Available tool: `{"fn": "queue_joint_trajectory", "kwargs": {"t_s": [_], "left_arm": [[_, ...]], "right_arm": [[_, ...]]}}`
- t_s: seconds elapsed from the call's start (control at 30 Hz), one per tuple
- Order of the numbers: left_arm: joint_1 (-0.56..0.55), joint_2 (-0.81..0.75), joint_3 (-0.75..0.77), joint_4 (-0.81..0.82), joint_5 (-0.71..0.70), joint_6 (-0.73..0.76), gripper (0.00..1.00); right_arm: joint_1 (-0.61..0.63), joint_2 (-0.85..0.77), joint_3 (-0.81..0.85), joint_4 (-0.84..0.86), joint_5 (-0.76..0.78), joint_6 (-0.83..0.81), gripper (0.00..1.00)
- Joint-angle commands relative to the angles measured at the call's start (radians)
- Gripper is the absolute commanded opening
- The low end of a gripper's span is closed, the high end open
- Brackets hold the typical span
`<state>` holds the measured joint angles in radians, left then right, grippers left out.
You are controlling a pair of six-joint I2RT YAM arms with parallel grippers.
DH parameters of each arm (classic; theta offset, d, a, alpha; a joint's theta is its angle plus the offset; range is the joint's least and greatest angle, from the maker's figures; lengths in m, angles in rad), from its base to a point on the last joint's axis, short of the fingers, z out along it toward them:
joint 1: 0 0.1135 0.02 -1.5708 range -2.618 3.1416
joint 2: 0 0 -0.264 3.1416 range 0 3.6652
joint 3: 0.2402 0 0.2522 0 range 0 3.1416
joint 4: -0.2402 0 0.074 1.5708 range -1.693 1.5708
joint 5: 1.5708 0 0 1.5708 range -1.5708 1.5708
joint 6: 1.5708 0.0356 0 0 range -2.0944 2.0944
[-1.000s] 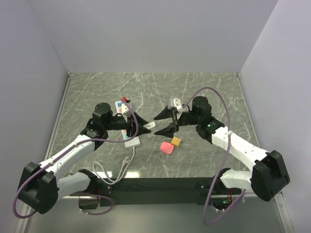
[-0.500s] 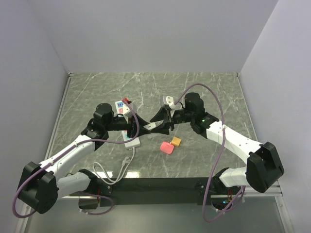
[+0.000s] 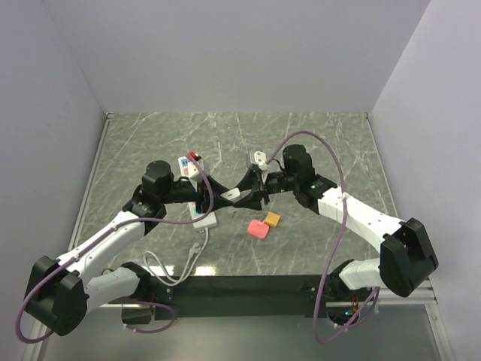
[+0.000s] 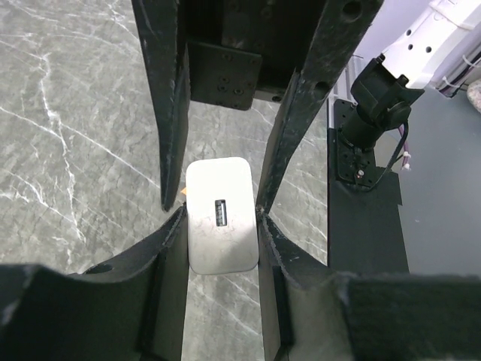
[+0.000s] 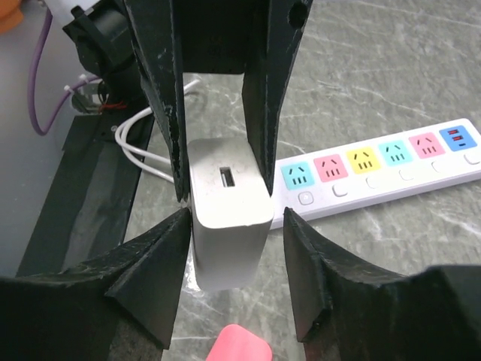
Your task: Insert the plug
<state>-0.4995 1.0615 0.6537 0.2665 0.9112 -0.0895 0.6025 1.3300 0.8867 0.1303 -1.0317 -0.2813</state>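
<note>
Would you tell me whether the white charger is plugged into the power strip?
Not plugged in: the left gripper holds the white charger apart from the power strip, whose visible sockets are empty.

Top view looks down from above and behind onto the whole marbled surface (image 3: 316,135). The wrist views sit close behind the left fingers (image 4: 169,263) and right fingers (image 5: 150,271), facing each other, sharing the white plug (image 4: 220,214) between them.

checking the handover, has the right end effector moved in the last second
Yes: the right end effector shifted left toward the power strip and now straddles the white adapter.
</note>
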Motion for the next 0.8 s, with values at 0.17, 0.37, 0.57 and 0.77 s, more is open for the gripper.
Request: {"fn": "queue_joint_trajectory", "kwargs": {"t_s": [0.17, 0.37, 0.57, 0.77], "left_arm": [[-0.007, -0.012, 0.015, 0.056, 0.009, 0.020, 0.00], [-0.005, -0.009, 0.017, 0.057, -0.106, 0.001, 0.44], [-0.002, -0.050, -0.012, 0.079, -0.294, -0.042, 0.75], [0.064, -0.054, -0.020, 0.091, -0.468, -0.134, 0.86]], "right_arm": [[0.006, 0.006, 0.041, -0.015, -0.036, -0.032, 0.08], [0.003, -0.003, 0.023, 0.046, 0.005, 0.017, 0.00], [-0.067, -0.018, -0.015, 0.166, 0.090, 0.123, 0.00], [-0.164, -0.038, -0.066, 0.282, 0.127, 0.209, 0.00]]}}
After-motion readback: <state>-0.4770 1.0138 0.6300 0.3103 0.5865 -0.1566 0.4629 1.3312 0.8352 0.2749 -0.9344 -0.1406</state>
